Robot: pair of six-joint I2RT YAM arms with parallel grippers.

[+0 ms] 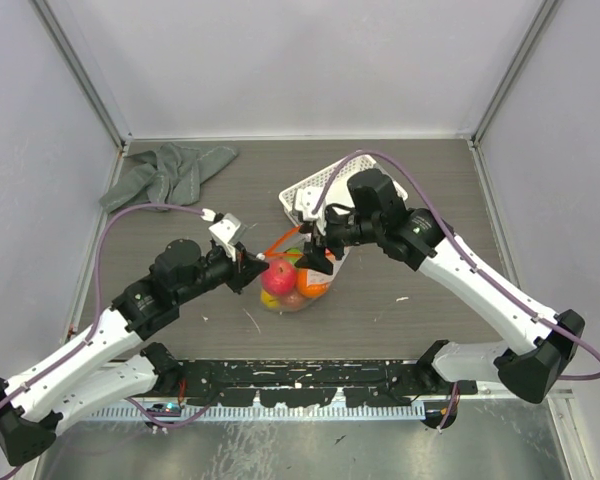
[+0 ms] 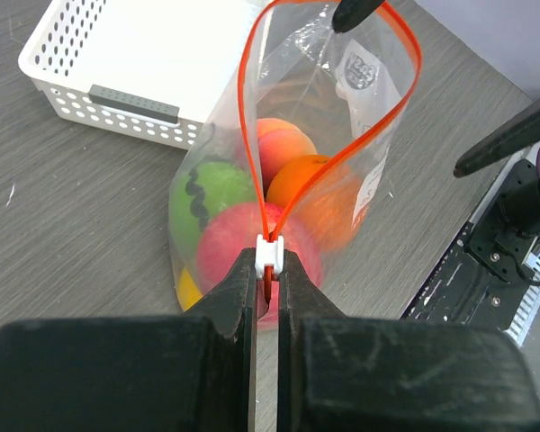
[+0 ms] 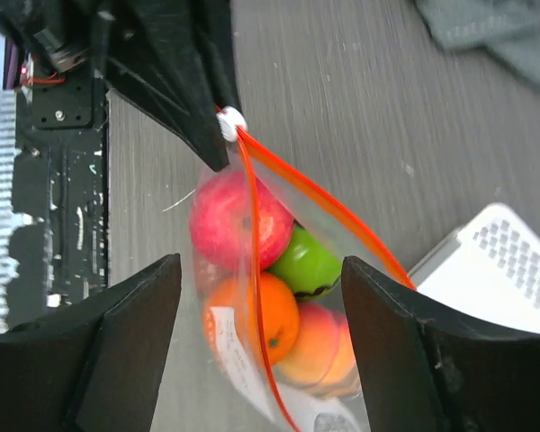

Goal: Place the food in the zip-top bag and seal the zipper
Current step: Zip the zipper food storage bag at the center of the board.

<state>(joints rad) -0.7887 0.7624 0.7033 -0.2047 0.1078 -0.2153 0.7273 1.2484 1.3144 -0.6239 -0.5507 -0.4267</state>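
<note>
The clear zip-top bag [image 1: 302, 285] lies mid-table with the food inside: a red fruit [image 3: 238, 220], a green one [image 3: 308, 265], an orange one [image 3: 265, 315], a peach one [image 3: 319, 355] and a bit of yellow [image 2: 188, 290]. The orange-red zipper [image 2: 252, 108] stands open in a loop. My left gripper [image 2: 267, 263] is shut on the zipper's white slider end [image 3: 229, 123]. My right gripper [image 3: 261, 270] hangs open over the far end of the bag's mouth, its fingers [image 3: 135, 315] on either side of the bag and not touching it.
A white lattice basket [image 1: 315, 192] stands just behind the bag. A grey cloth [image 1: 170, 172] lies at the back left. The black base rail [image 1: 300, 385] runs along the near edge.
</note>
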